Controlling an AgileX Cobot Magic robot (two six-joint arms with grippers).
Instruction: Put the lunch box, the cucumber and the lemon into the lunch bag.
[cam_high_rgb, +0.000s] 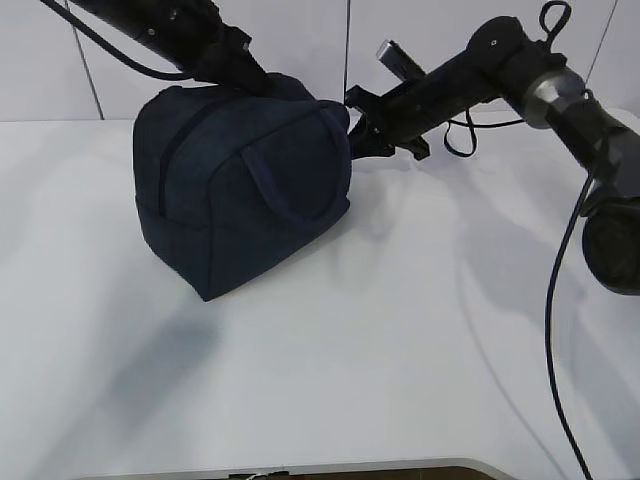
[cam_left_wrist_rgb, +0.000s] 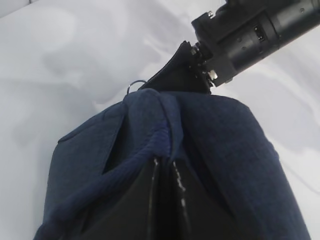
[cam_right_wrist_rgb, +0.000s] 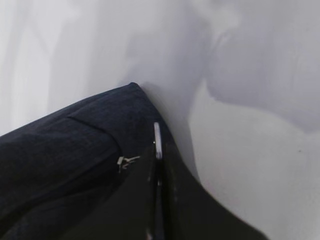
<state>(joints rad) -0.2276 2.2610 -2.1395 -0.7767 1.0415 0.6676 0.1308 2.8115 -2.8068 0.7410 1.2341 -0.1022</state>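
The dark navy lunch bag (cam_high_rgb: 240, 190) stands on the white table, left of centre. My left gripper (cam_high_rgb: 245, 75) comes down on its top. In the left wrist view that gripper (cam_left_wrist_rgb: 165, 161) is shut on a blue loop handle (cam_left_wrist_rgb: 162, 137). My right gripper (cam_high_rgb: 358, 125) is at the bag's right end. In the right wrist view it (cam_right_wrist_rgb: 157, 156) is shut on the zipper's metal ring pull (cam_right_wrist_rgb: 157, 139), seen edge-on beside the slider (cam_right_wrist_rgb: 125, 161). The ring (cam_left_wrist_rgb: 136, 85) also shows in the left wrist view. The lunch box, the cucumber and the lemon are out of view.
The white table (cam_high_rgb: 400, 340) spreads in front of and to the right of the bag. A black cable (cam_high_rgb: 552, 330) hangs from the right arm at the right edge. A pale wall (cam_high_rgb: 300, 40) stands behind the table.
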